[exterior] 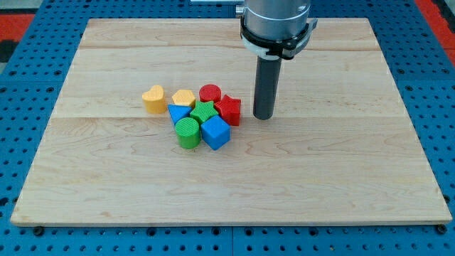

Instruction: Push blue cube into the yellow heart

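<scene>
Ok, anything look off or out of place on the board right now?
Nothing damaged or tipped. The blue cube sits jammed in a tight cluster, with a green cylinder and blue triangle between it and the yellow heart. My tip stands right of the cluster.

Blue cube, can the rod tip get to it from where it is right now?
Probably yes. My tip stands to the view's right of the blue cube, and the cube's right side looks open, below the red block.

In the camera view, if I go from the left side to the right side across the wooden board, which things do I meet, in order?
Yellow heart block → green cylinder block → blue cube block → red star-shaped block → my tip, the dark rod's lower end, just right of the cluster. The other blocks overlap in left-right position, so I leave them out.
</scene>
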Robot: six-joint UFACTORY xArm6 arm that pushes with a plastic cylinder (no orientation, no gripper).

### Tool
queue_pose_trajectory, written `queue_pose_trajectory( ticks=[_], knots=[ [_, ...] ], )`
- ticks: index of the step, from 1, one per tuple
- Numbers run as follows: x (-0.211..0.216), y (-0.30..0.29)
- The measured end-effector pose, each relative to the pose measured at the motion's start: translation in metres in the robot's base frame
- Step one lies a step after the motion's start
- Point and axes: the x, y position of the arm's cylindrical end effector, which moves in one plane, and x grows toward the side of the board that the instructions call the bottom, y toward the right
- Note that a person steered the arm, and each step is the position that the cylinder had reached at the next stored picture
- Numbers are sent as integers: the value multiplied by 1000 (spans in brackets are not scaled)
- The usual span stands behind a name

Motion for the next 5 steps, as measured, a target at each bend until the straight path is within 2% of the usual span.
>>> queue_pose_trajectory(
  ticks=[5],
  knots=[
    [-18,-11]
  ],
)
